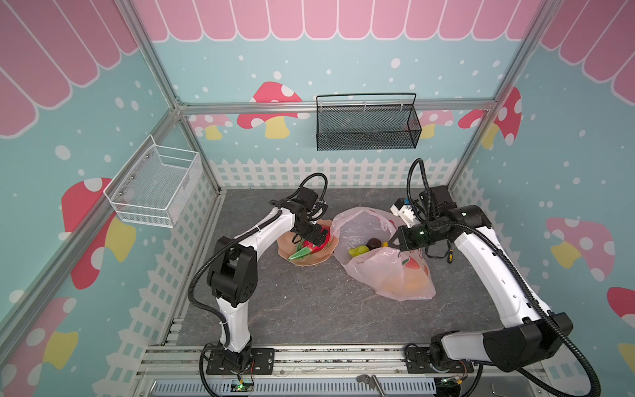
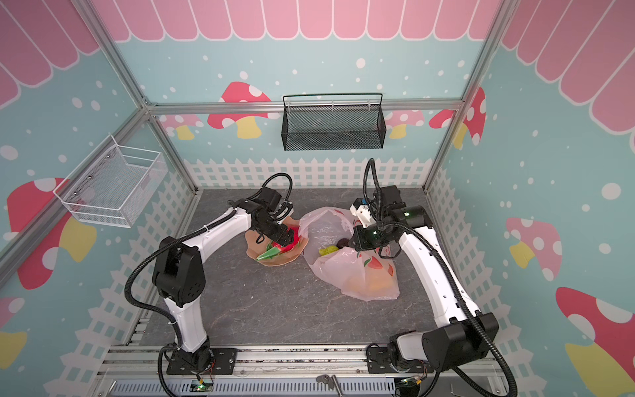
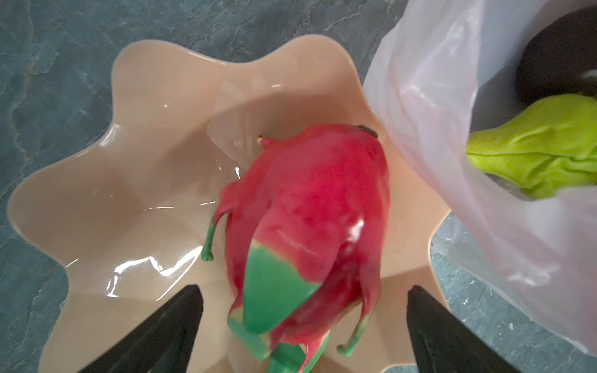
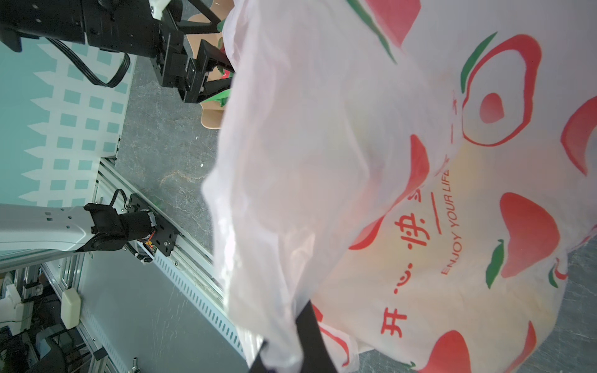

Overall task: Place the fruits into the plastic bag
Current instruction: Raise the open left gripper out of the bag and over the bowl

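Observation:
A red dragon fruit (image 3: 307, 219) with green tips lies in the tan wavy-edged dish (image 3: 145, 161). My left gripper (image 3: 303, 289) hangs open just over it, one finger on each side, not touching. In both top views it (image 1: 318, 237) stands above the dragon fruit (image 1: 311, 248). The pale pink plastic bag (image 1: 395, 275) lies right of the dish, mouth open. Inside it show a yellow-green pear (image 1: 357, 252), a dark brown fruit (image 1: 372, 243) and an orange shape (image 1: 409, 283) behind the film. My right gripper (image 1: 395, 240) is shut on the bag's rim (image 4: 284, 323) and holds it up.
A black mesh basket (image 1: 367, 127) hangs on the back wall and a white wire basket (image 1: 154, 192) on the left wall. The aluminium rail (image 1: 309, 357) with both arm bases runs along the front edge. The bag's left edge touches the dish (image 2: 275, 263).

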Tool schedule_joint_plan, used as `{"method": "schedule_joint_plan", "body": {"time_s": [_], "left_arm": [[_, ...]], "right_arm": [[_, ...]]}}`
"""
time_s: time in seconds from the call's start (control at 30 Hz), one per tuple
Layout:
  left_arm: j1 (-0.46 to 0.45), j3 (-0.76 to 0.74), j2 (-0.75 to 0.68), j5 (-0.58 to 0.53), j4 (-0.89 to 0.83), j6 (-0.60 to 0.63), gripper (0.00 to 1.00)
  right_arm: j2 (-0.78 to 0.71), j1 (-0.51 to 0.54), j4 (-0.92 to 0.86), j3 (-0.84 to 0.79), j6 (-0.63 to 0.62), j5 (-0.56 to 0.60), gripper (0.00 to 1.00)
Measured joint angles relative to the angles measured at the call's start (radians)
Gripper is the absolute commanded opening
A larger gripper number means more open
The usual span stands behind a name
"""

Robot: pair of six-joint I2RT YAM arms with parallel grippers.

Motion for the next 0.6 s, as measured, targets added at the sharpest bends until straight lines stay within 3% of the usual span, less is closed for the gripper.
{"method": "schedule_joint_plan", "body": {"time_s": [0.6], "left_arm": [[-0.002,0.033,0.101,0.01,-0.015,0.012,0.96]], "right_arm": [[0.019,0.0,-0.004,0.021,0.0,0.0,0.0]]}}
